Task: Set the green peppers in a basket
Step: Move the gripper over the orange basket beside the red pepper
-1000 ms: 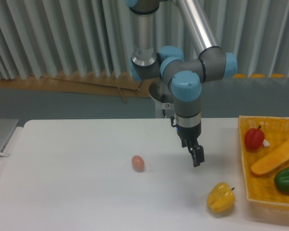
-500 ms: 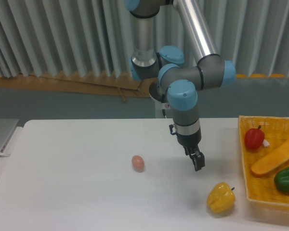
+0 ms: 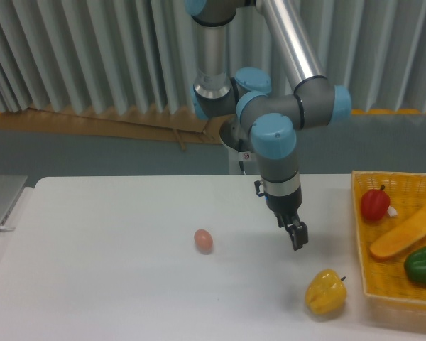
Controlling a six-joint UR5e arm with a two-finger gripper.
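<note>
The glossy dark-green pepper (image 3: 423, 263) lies inside the yellow-orange wicker basket (image 3: 362, 245) at the table's right edge, near the basket's front right. My gripper (image 3: 297, 238) hangs above the table, well left of the basket and just above and left of a yellow pepper. Its dark fingers look pressed together with nothing between them.
A yellow bell pepper (image 3: 325, 292) sits on the table left of the basket's front corner. In the basket also lie a red pepper (image 3: 375, 204) and a long orange vegetable (image 3: 406, 229). A small brown egg (image 3: 204, 240) rests mid-table. A grey tray edge (image 3: 0, 202) shows at far left.
The gripper dipped slightly and drifted a little to the right, toward the yellow pepper. The objects have not moved.
</note>
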